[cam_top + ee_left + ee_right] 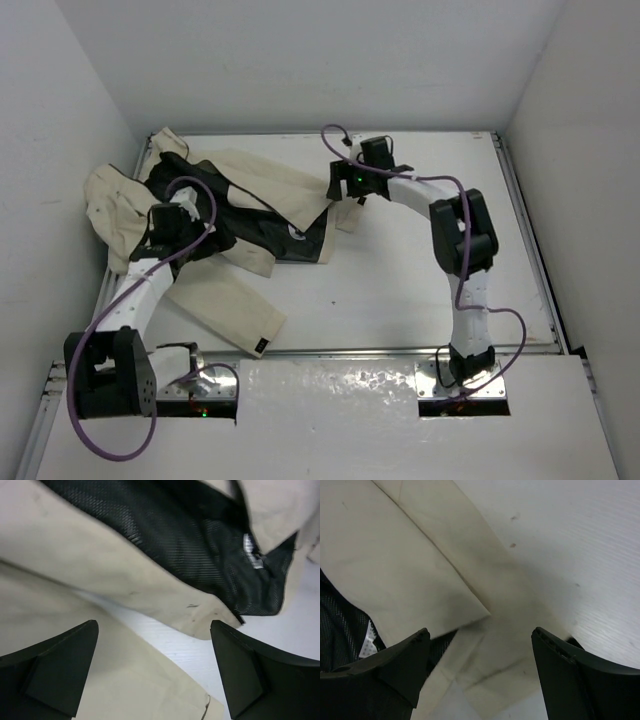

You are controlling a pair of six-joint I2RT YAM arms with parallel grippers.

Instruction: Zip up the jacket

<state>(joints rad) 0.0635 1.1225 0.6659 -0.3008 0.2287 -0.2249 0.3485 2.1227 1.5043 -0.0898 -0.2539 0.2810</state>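
Note:
The cream-beige jacket (270, 185) lies open on the left half of the table, its black mesh lining (232, 228) facing up. One sleeve (225, 305) stretches toward the near edge, with a dark cuff tab at its end. My left gripper (175, 222) is open and empty, low over the jacket's left side. In the left wrist view my left gripper (155, 675) hovers over cream fabric (90, 570), with the lining (200, 545) beyond. My right gripper (345, 192) is open and empty over the jacket's right edge. In the right wrist view my right gripper (480, 675) hangs over a cream flap corner (420, 580).
A white label (250, 550) is sewn into the lining; it also shows in the right wrist view (367, 640). White walls close in on the table at the left, back and right. Part of the jacket (105, 205) is bunched against the left wall. Bare tabletop (420, 290) lies at the right.

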